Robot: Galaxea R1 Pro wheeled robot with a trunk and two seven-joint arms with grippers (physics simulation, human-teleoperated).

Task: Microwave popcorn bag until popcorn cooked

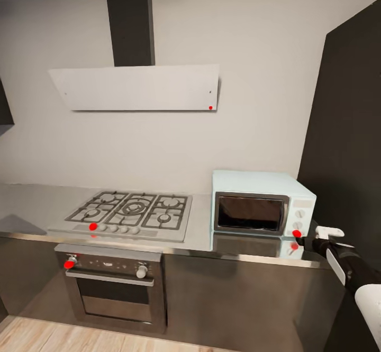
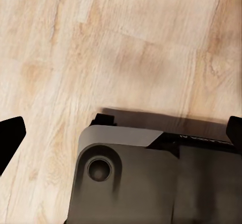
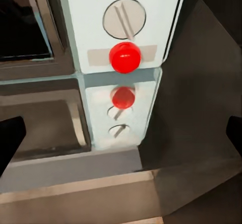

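Observation:
The pale mint-blue microwave point(image 1: 264, 206) stands on the grey countertop point(image 1: 32, 204) at the right, its dark glass door closed. My right gripper point(image 1: 302, 240) is at the microwave's lower right front corner, just in front of the red button point(image 1: 297, 233). In the right wrist view the side panel shows a round knob point(image 3: 124, 18) above the red button point(image 3: 125, 57), both mirrored in the countertop point(image 3: 75, 173). The right gripper point(image 3: 121, 138) is open and empty, as is the left gripper point(image 2: 121, 135) over the floor. The popcorn bag and the popcorn are out of view.
A gas hob point(image 1: 129, 211) lies left of the microwave, with a built-in oven point(image 1: 114, 288) below and a hood point(image 1: 137, 87) above. A tall dark cabinet point(image 1: 344, 129) stands close on the right. Below the left gripper are the wooden floor point(image 2: 126, 42) and my dark base point(image 2: 151, 178).

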